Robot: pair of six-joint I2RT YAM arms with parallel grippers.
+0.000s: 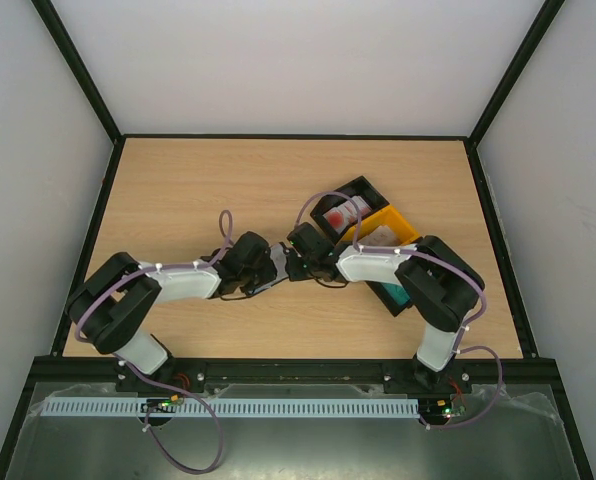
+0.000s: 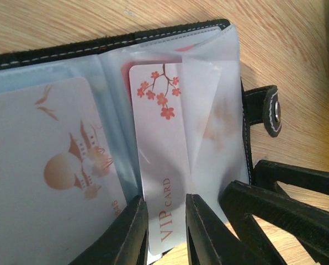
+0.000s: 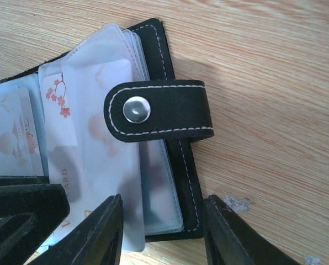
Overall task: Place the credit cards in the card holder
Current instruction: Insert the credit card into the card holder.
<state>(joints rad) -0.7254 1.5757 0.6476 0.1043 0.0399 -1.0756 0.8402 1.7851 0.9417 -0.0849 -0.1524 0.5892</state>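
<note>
The card holder (image 2: 153,34) lies open on the table, a black case with clear sleeves and a snap clasp tab (image 3: 164,110). A white credit card (image 2: 159,143) with red blossoms and "VIP CARD" lettering stands partly inside a sleeve. My left gripper (image 2: 165,199) is partly open over its lower end. Another pale card (image 2: 48,154) sits in the sleeve to the left. My right gripper (image 3: 164,200) is open, its jaws straddling the holder's right cover and sleeves. From above, both grippers (image 1: 283,268) meet over the holder and hide most of it.
The joined black bin (image 1: 363,192) and yellow bin (image 1: 403,222) stand at the back right, just behind my right arm. A red-and-white card (image 1: 340,215) lies in the black one and a pale card (image 1: 378,237) in the yellow one. Something teal (image 1: 391,294) shows under the right arm.
</note>
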